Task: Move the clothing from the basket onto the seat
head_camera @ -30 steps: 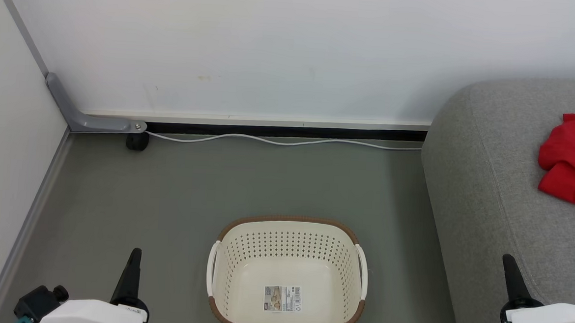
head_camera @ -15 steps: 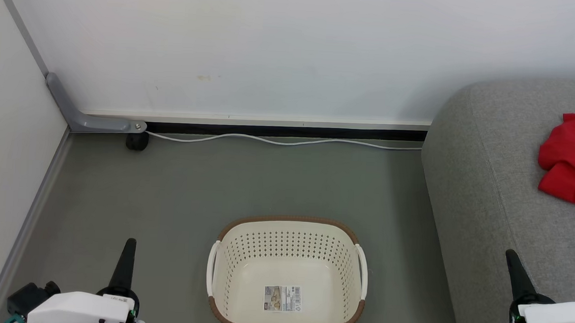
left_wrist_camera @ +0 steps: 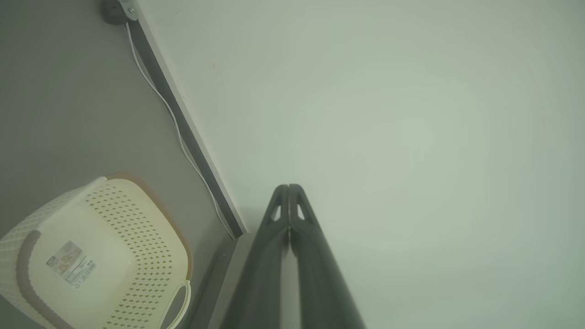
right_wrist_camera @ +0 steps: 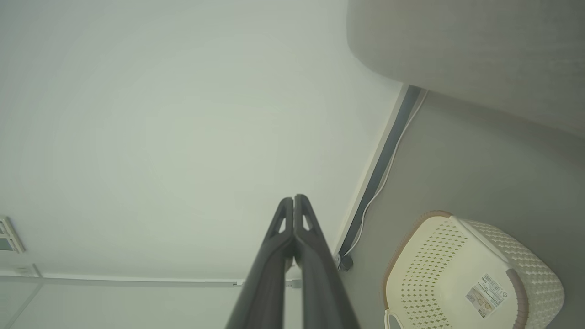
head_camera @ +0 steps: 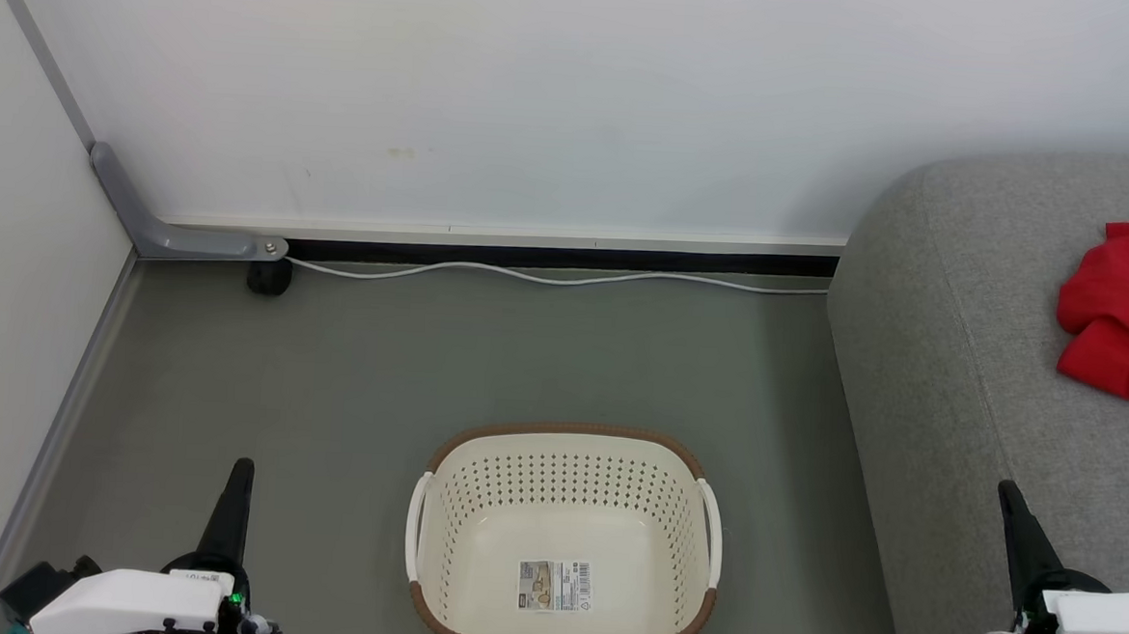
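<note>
The cream basket (head_camera: 567,452) with a brown rim stands on the floor at the bottom centre, holding nothing but a paper label (head_camera: 555,585). Red clothing (head_camera: 1121,307) with a white patch lies bunched on the grey seat (head_camera: 967,377) at the right edge. My left gripper (head_camera: 242,467) is shut and empty, low at the left of the basket. My right gripper (head_camera: 1008,491) is shut and empty, low at the right over the seat's front. The left wrist view has the basket (left_wrist_camera: 137,219) beside shut fingers (left_wrist_camera: 289,187). The right wrist view has the basket (right_wrist_camera: 438,256), the seat (right_wrist_camera: 480,50) and shut fingers (right_wrist_camera: 293,198).
A white wall (head_camera: 538,93) closes the back, with a white cable (head_camera: 547,277) along its base. A grey bracket and black caster (head_camera: 269,277) sit in the left corner. A second wall (head_camera: 6,278) runs down the left. Grey-green floor (head_camera: 475,361) surrounds the basket.
Both grippers have shifted a little outward and up the picture, the left one leftward, the right one rightward. Basket, clothing and seat have not moved.
</note>
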`<state>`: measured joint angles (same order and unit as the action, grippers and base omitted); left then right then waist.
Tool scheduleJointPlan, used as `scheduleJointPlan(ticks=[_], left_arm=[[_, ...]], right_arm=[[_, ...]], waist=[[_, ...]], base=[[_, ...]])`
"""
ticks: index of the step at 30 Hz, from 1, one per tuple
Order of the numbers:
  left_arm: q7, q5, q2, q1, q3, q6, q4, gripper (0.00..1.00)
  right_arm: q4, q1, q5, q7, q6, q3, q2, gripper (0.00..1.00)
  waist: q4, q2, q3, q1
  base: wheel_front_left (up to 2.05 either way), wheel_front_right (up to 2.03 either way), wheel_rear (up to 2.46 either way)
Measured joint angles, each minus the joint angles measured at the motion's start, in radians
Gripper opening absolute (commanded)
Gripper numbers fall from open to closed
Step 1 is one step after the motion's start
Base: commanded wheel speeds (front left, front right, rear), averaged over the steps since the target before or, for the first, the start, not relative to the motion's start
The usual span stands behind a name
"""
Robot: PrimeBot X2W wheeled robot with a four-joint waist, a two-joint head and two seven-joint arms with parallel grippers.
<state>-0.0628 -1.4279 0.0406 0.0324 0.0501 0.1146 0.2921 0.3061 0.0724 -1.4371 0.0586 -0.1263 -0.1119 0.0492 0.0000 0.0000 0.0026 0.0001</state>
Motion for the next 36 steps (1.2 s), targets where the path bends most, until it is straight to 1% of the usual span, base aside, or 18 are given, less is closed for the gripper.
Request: scheduleJointPlan(ticks=[12,17,36], left_arm=[[-0.04,-0.141,0.0,0.017,0.024,0.007,-0.013,0.0],[-0.044,-0.177,0.0,0.017,0.03,0.007,-0.017,0.0],[-0.047,-0.177,0.0,0.017,0.03,0.007,-0.018,0.0]], right_arm=[[-0.021,0.0,-0.134,0.036,0.0,-0.015,-0.008,0.0],[-0.029,0.0,-0.16,0.047,0.0,-0.018,-0.009,0.0],[-0.03,0.0,-0.16,0.047,0.0,-0.018,-0.009,0.0]], waist=[[0.0,0.0,0.0,0.0],[0.0,0.0,0.001,0.0],[0.0,0.0,0.001,0.0]], base=[[0.0,0.0,0.0],[0.0,0.0,0.0],[0.0,0.0,0.0]])
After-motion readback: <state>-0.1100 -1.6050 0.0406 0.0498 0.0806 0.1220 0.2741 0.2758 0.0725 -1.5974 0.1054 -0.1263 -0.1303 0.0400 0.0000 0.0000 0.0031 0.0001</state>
